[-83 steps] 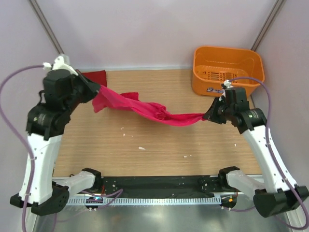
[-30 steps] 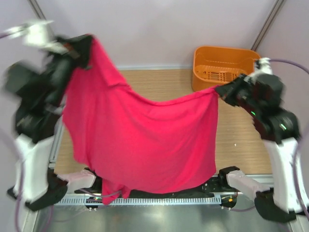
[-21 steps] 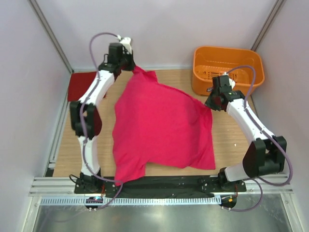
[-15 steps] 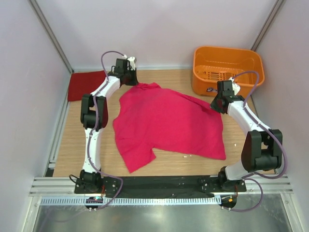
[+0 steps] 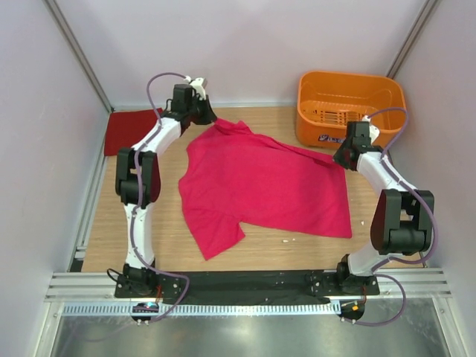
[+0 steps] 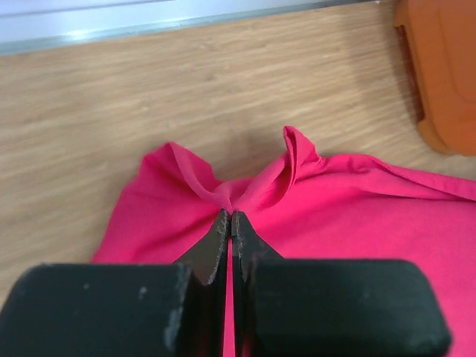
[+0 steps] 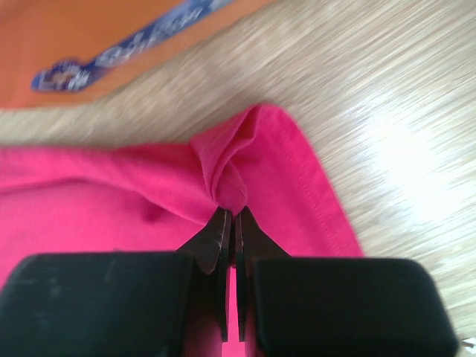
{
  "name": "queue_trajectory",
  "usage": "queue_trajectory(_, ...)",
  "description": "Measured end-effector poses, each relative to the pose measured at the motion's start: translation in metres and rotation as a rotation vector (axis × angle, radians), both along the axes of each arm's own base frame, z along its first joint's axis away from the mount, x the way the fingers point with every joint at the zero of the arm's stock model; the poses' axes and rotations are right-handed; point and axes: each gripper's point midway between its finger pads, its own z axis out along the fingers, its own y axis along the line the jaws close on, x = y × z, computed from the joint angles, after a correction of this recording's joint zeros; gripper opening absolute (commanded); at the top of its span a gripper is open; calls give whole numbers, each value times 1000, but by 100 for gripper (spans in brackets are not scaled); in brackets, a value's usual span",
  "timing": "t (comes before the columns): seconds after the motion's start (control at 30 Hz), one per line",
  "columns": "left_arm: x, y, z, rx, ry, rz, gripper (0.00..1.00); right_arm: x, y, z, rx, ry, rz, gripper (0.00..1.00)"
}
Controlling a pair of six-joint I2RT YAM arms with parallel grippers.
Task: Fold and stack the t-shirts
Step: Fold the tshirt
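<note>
Two thin pinches carry everything: your left gripper (image 6: 229,217) and right gripper (image 7: 230,214) are each clamped shut on a small raised fold at the far edge of the magenta t-shirt (image 5: 260,186).

Risks from here:
- Right gripper sits just beside the orange basket (image 5: 312,125). Any swing toward it could knock the wall or snag cloth on it.
- Each bite takes in very little cloth. A sharp tug apart would likely slip one corner free and let that side collapse.
- Release as it stands and the two puckers may stay as ridges, so the fold comes out lumpy.
- The cloth lies skewed. Fold without squaring it and the edges won't meet.

Shirt notes:
- It is spread on the tabletop (image 5: 104,223), to the left of the basket and nearer the arm bases, its right far corner almost at the basket's foot.
- Mostly flat, with light wrinkles running between the two pinches.
- One sleeve (image 5: 216,239) juts out at the corner farthest from the basket.
- You can't tell which edge is gripped, hem or shoulder.
- The crimson t-shirt (image 5: 130,130) lies folded flat, well apart from the basket, past the left gripper.
</note>
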Motion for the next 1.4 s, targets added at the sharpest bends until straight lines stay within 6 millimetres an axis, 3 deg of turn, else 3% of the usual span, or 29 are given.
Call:
queue_trajectory(0.27, -66, 14, 47, -63, 31, 53, 0, 8, -34, 16, -8, -37, -41, 3)
queue_trajectory(0.47, -94, 24, 92, -90, -5, 89, 0, 16, -33, 18, 36, -42, -14, 6)
queue_trajectory(0.57, -103, 31, 97, -100, 13, 111, 0, 17, -30, 16, 54, -29, -1, 7)
queue_trajectory(0.77, -117, 42, 84, -92, 103, 150, 0, 18, -29, 24, 69, -25, 19, 8)
queue_trajectory(0.97, -135, 39, 63, -110, 203, 142, 0, 13, -29, 21, 78, -6, 15, 8)
queue_trajectory(1.2, -185, 48, 24, -113, 355, 187, 0, -6, -28, 8, 84, 52, 7, 9)
queue_trajectory(1.4, -214, 52, 15, -139, 409, 225, 0, -19, -26, -4, 89, 90, 3, 9)
